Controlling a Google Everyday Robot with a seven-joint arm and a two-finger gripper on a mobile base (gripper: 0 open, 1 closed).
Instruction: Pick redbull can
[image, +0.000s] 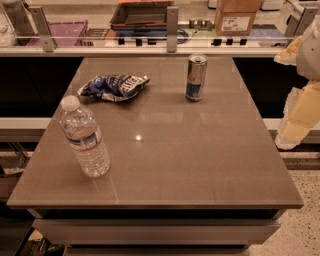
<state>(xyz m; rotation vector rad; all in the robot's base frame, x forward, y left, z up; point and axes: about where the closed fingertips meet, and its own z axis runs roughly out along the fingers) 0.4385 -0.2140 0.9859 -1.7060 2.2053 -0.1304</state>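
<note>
Bottle (85, 140): standing on the bench (200, 160), well left of the tool (295, 125) and nearer. Tool: hanging past the bench's right edge; open. Snack bag (114, 86): lying far left of it. Can (196, 77): standing upright, left of and beyond it, well apart.

The counter (200, 160) is a smooth, polished brown slab, glossy enough to mirror a spot of light and the redbull can (196, 77), whose thin metal skin shines silver and blue. Left of the can lies a snack bag (114, 86) of crinkled, shiny film, and further left a water bottle (86, 140) of clear ribbed plastic with a matt white cap. Right of the can, beyond the counter's edge, the gripper (295, 125) looks like pale matt plastic.
</note>
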